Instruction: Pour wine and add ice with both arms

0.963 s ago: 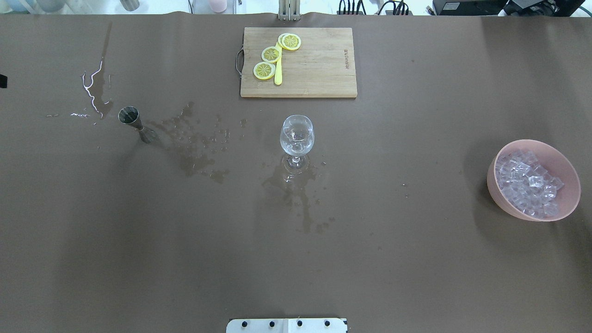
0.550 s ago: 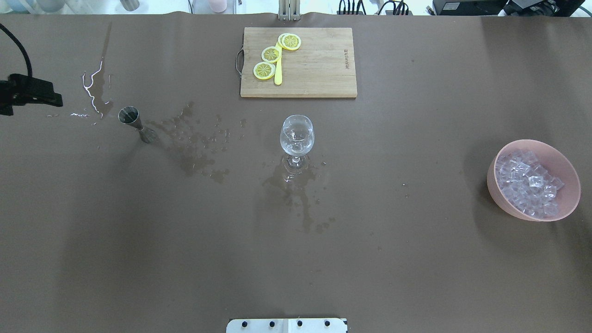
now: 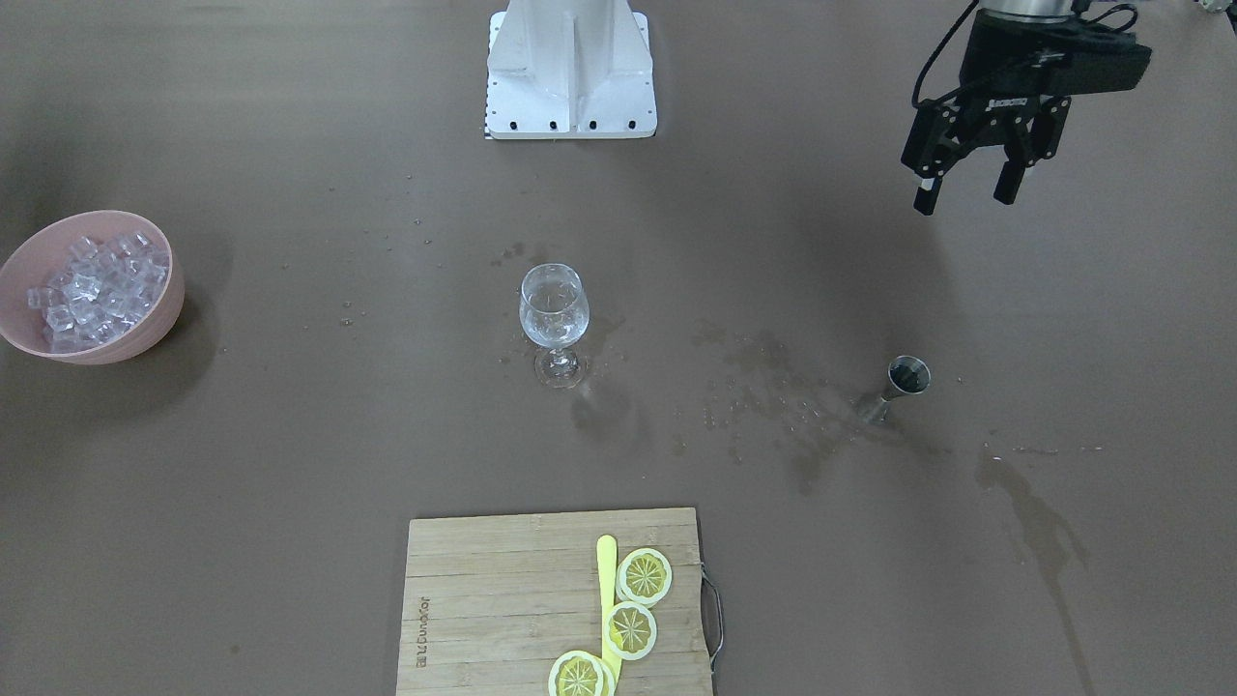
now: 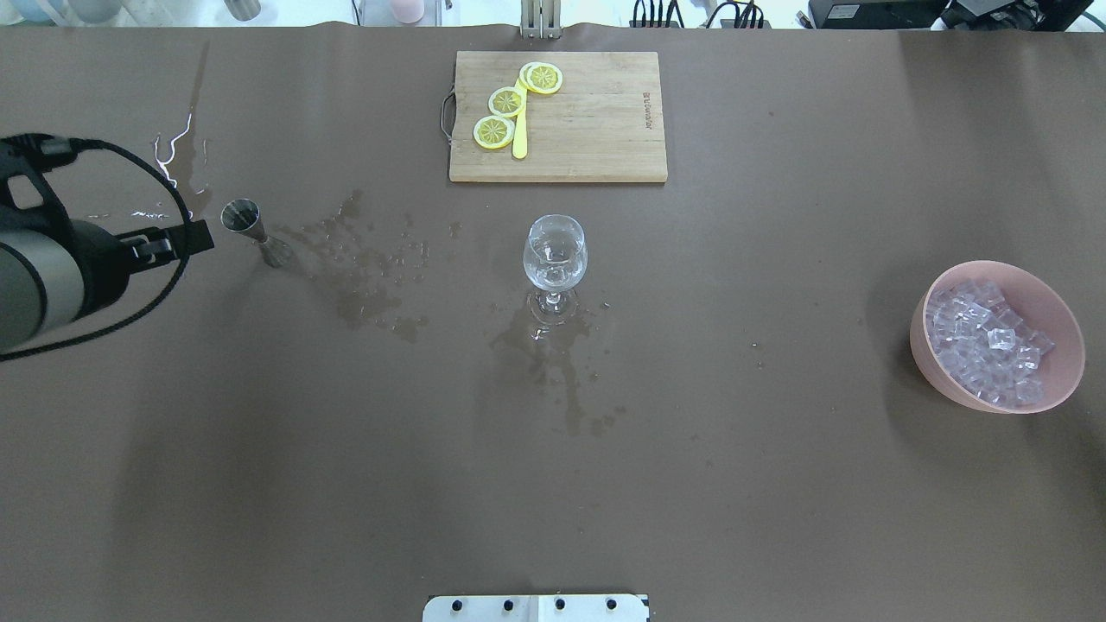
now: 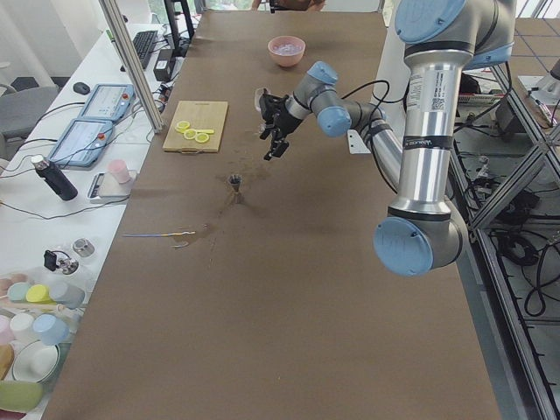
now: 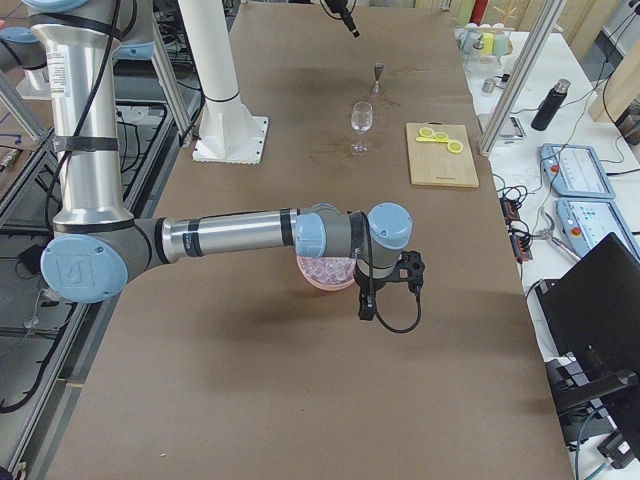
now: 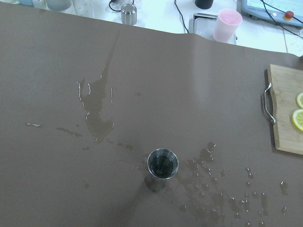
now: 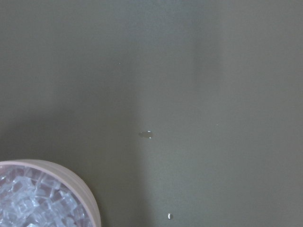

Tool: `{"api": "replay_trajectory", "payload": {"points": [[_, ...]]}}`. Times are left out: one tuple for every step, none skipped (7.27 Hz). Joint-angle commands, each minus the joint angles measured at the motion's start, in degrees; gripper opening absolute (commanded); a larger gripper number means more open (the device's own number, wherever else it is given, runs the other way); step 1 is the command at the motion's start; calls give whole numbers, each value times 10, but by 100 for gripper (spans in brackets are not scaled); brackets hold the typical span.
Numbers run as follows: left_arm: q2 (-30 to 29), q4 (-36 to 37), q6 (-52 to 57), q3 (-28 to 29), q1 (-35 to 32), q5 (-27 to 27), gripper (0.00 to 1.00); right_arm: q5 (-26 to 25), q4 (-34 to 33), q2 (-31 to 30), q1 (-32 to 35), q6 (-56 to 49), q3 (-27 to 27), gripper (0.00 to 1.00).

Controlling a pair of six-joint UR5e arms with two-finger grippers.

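Step in hand: judged to be the left arm's reach for the small steel hourglass-shaped jigger (image 3: 906,379), so that its measure could be poured.
Left fingers: the left gripper (image 3: 966,198) hung in the air with its black fingers spread wide and holding nothing, well apart from the jigger and on the robot's side of it.
Right fingers: the right gripper (image 6: 363,294) sat just beside the pink round bowl (image 4: 942,380); its fingers were wide open.
Wine: wet clear patches (image 4: 371,298) lay on the brown table (image 4: 778,484) between the jigger and the clear stemmed wine glass (image 4: 554,252). The jigger's inside looked dark in the left wrist view, so its fill was unclear.
Ice: the small clear cubes (image 4: 985,341) were heaped in the pink bowl, far from the glass.
Doing it well: come down centred on the jigger's narrow waist, close gently, lift upright, and tip only once over the glass's rim.
Risk: the light jigger could topple on the wet table if one finger touched first.
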Motion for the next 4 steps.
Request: {"api": "replay_trajectory", "payload": {"points": [[22, -1, -126, 45, 122, 195, 98, -31, -13, 6, -5, 28, 4, 100], [13, -5, -155, 82, 144, 239, 98, -30, -14, 10, -5, 88, 5, 100], [0, -11, -188, 129, 151, 271, 98, -26, -10, 3, -5, 89, 3, 100], [-21, -31, -199, 168, 154, 286, 98, -25, -10, 3, -5, 88, 3, 100]]}}
